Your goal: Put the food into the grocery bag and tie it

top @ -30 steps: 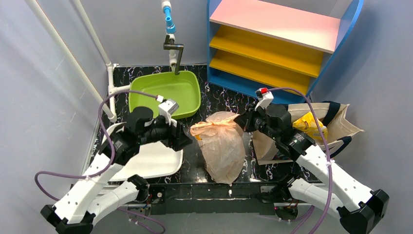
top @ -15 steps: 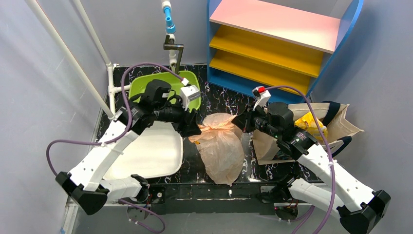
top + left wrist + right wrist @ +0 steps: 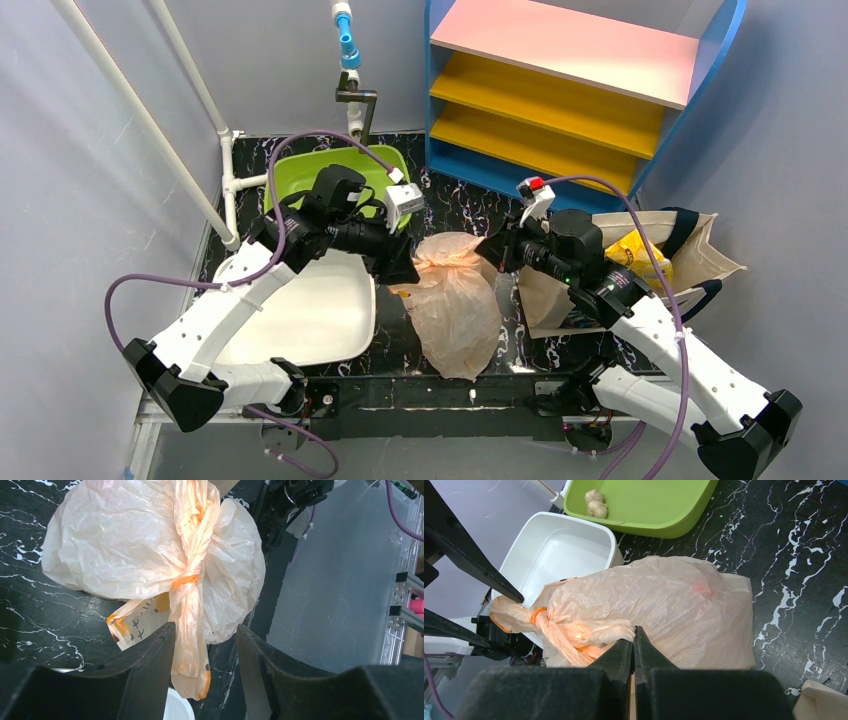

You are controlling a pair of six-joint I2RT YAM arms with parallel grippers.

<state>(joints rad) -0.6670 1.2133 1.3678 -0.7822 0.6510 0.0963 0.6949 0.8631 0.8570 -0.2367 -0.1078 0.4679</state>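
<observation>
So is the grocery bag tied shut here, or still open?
Tied shut: the grocery bag has its handles twisted into a knot, and no open mouth shows in any view.

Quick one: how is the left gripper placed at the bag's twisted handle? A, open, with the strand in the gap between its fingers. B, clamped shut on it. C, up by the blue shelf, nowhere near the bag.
A: in the left wrist view the left gripper is open, its fingers apart, and the twisted strand of the grocery bag lies in the gap between them.
</observation>
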